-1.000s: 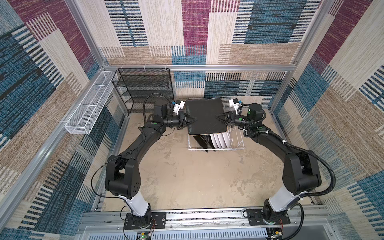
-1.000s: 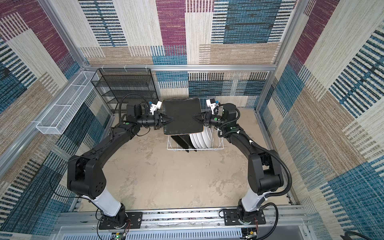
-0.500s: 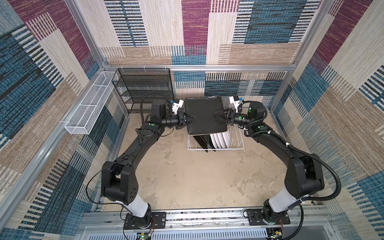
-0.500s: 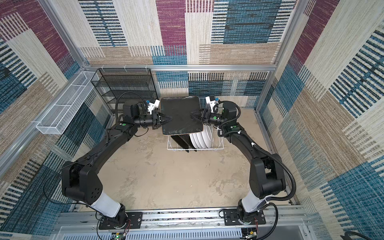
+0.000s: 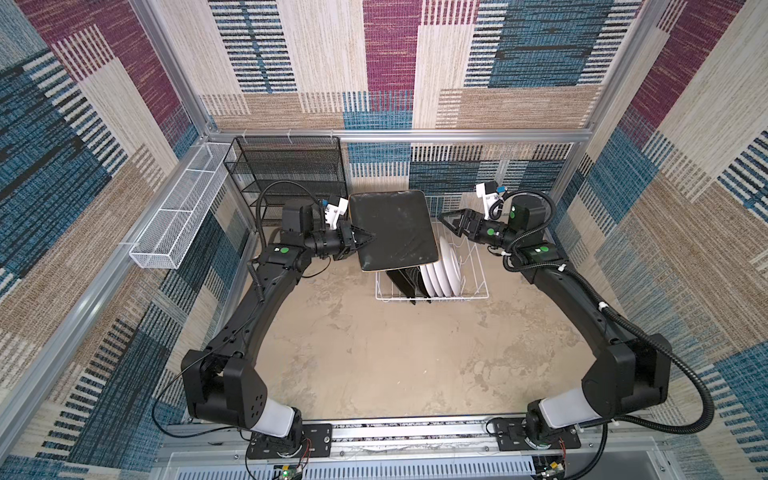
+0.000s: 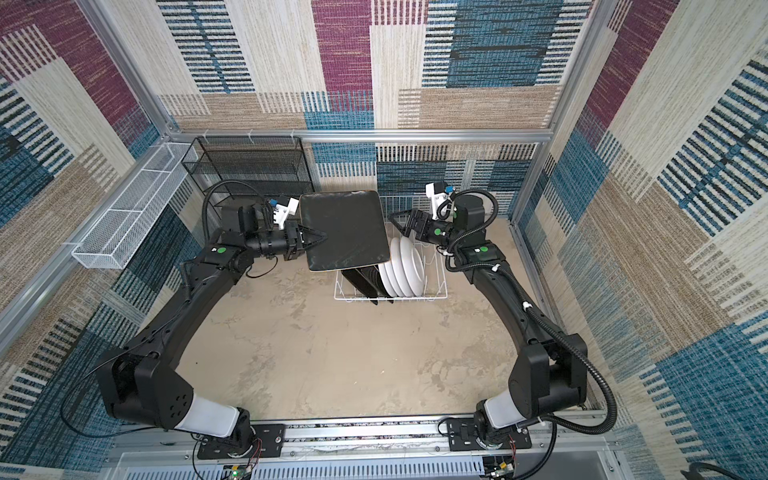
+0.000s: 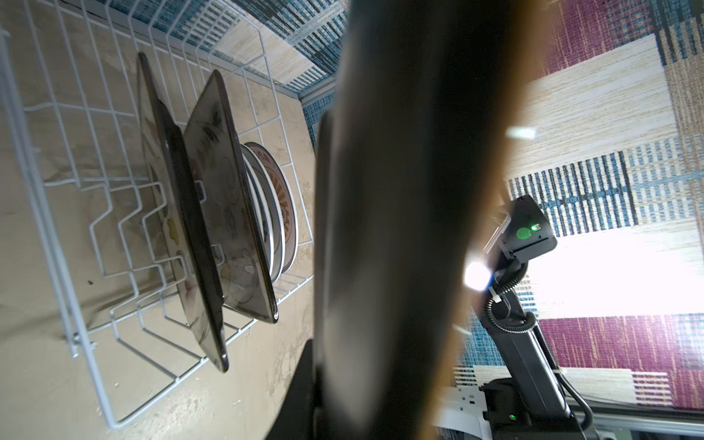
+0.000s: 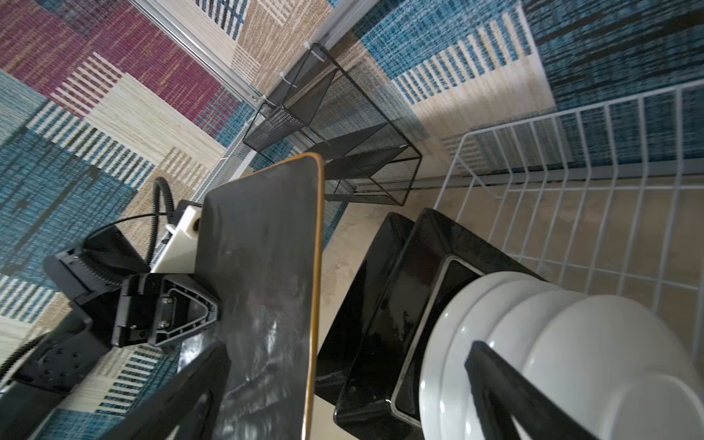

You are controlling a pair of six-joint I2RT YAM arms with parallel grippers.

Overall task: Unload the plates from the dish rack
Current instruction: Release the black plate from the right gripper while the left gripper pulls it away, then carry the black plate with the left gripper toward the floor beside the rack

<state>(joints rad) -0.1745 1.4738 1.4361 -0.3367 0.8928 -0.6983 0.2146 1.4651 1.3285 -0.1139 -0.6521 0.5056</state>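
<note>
A square plate (image 5: 392, 230) (image 6: 343, 230), black back up, hangs over the left end of the white wire dish rack (image 5: 482, 286) (image 6: 442, 286). My left gripper (image 5: 372, 237) (image 6: 324, 239) is shut on its left edge. Just right of the plate's right edge, my right gripper (image 5: 446, 224) (image 6: 397, 226) stands wide open and holds nothing. In the rack stand two square plates (image 5: 405, 282) (image 8: 400, 304) and several round white plates (image 5: 444, 270) (image 8: 533, 343). The left wrist view shows the held plate (image 7: 400, 228) edge-on and blurred, and the cream floral fronts of the square plates (image 7: 213, 213) in the rack.
A black mesh shelf unit (image 5: 286, 174) (image 8: 343, 125) stands at the back left, close behind the left arm. A long white mesh basket (image 5: 178, 220) hangs on the left wall. The patterned walls close in on three sides.
My right gripper has opened, let go of the square plate's right edge and drawn back to the right. The left gripper keeps its hold and the plate has shifted slightly left.
</note>
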